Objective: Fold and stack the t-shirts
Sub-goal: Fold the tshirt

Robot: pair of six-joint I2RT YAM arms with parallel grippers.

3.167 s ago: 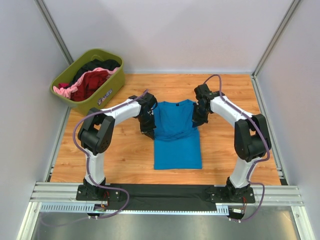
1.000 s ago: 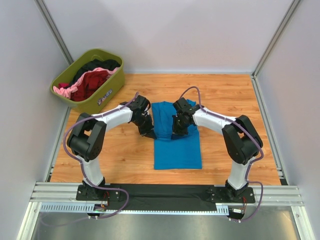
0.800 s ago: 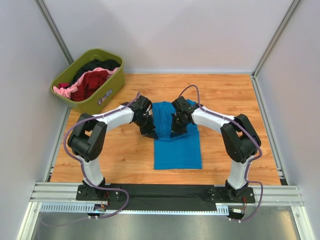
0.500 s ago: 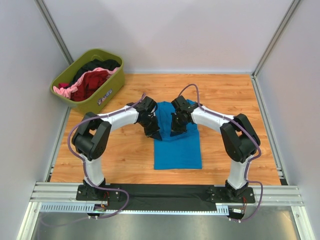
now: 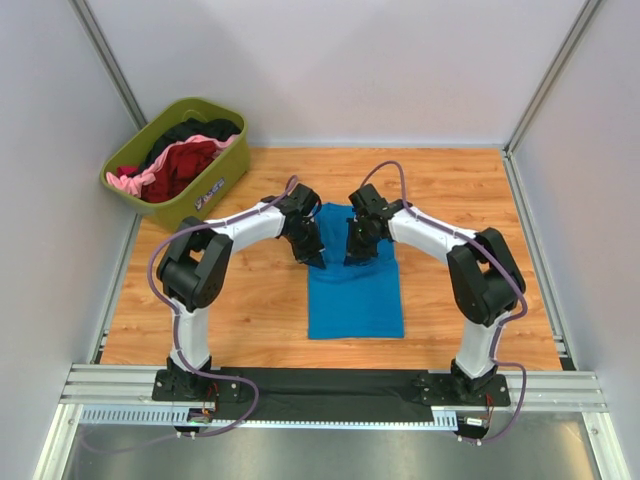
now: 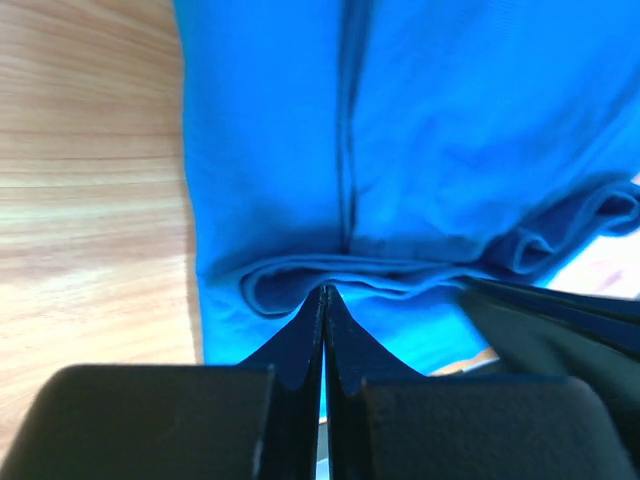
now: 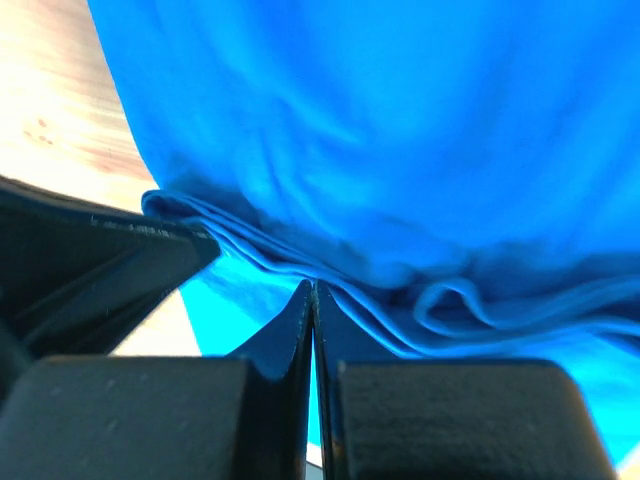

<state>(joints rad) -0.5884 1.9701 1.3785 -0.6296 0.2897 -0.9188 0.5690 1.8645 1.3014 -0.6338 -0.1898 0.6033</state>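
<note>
Together, the left pincer (image 6: 324,292) and right pincer (image 7: 312,285) are shut and empty over the blue t-shirt (image 5: 355,300), worktop (image 5: 450,180) beneath them.

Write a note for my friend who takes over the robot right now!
Left end effector: shut and empty, at the blue shirt.
Right end effector: shut and empty, at the same shirt.
The shirt lies on the table, its sides seemingly folded in.
The tub holds heaped red, pink and black cloth.
Left to do: finish this fold, then fold and stack the rest.
</note>
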